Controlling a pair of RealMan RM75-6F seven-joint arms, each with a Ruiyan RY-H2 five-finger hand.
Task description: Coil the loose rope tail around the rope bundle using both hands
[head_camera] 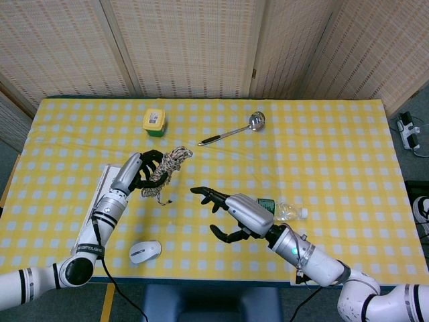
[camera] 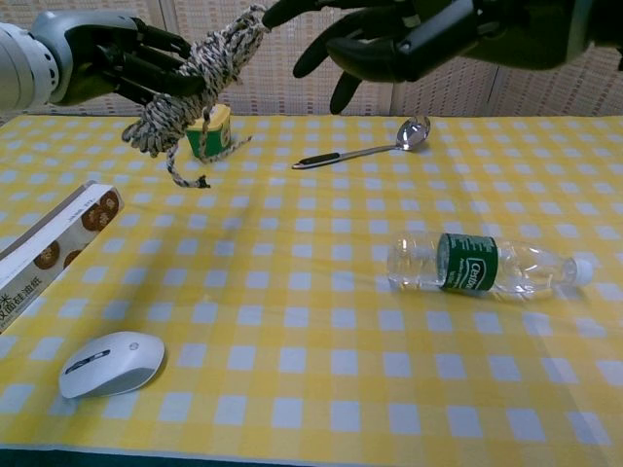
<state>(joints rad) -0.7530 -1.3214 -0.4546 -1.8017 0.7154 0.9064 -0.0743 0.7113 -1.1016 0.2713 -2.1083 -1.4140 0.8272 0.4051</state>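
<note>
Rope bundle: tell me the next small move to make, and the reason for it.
Probably draw the right hand farther away from the rope bundle and leave the tail loose. The left hand holds the bundle raised above the table, the short tail hangs free beneath it, and the right hand is open, apart from the rope, holding nothing.

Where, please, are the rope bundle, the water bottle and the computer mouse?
rope bundle (camera: 190, 76), chest view, its wound middle
water bottle (camera: 469, 264), chest view, its green label
computer mouse (camera: 112, 364), chest view, its top shell
</note>
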